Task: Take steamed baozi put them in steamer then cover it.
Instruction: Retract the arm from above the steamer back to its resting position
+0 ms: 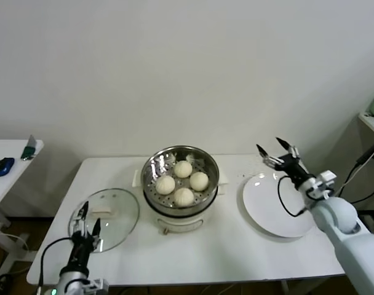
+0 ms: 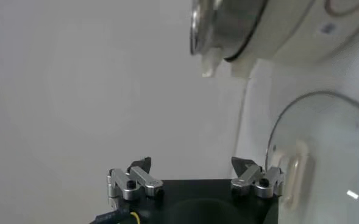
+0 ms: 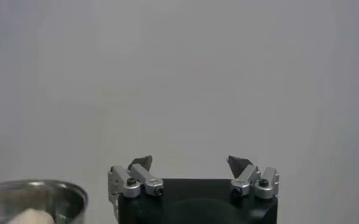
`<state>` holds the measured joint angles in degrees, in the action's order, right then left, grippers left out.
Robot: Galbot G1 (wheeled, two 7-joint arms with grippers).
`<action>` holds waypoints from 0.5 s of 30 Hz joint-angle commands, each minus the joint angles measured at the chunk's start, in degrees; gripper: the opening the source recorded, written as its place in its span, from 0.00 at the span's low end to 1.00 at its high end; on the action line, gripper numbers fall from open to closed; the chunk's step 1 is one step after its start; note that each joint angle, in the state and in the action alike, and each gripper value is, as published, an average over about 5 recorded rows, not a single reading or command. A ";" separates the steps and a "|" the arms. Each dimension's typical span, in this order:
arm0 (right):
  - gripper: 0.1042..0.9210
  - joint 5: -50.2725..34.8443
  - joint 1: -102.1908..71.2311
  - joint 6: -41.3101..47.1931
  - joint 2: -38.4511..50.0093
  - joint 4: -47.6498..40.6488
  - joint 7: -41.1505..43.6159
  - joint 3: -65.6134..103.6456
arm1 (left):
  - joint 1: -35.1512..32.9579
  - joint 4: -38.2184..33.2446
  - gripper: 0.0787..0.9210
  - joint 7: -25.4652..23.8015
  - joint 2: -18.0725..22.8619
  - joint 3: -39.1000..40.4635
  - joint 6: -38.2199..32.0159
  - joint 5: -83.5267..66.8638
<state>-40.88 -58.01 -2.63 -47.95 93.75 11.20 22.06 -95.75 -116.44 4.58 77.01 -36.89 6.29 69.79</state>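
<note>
The fingers of the left gripper point(image 1: 87, 219) stand wide apart and hold nothing; they are held high over the near left part of the bench point(image 1: 236, 246), well above the cover point(image 1: 105, 219) with its white bar handle. In the left wrist view the cover point(image 2: 325, 158) lies flat to the right of the fingers point(image 2: 135, 176). The fingers of the right gripper point(image 1: 277, 150) are also spread wide and empty, lifted above the far edge of the white plate point(image 1: 274, 206), which has no bun on it.

All four steamed baozi point(image 1: 182, 181) sit already inside the steamer point(image 1: 181, 184), close together on the perforated tray, in the middle of the bench. So the first part of the task looks finished, I think. What is left is the covering: the cover is still on the bench beside the steamer, to its left, not yet gripped. The left arm seems to be the one that must take the handle and carry the cover onto the steamer
</note>
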 commanded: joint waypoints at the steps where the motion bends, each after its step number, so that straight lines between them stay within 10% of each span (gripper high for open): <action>1: 0.88 7.38 -20.38 0.19 -7.16 3.02 -0.43 16.13 | 7.97 14.00 0.88 1.81 -0.31 1.20 -1.78 15.03; 15: 0.88 10.06 -20.36 0.33 -10.37 2.51 -0.29 18.14 | 15.63 24.95 0.88 3.49 -0.70 1.21 -3.75 15.21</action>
<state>-33.29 -73.70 -2.45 -55.65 95.51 10.95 36.00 -86.21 -101.22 6.84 76.47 -36.04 3.72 81.52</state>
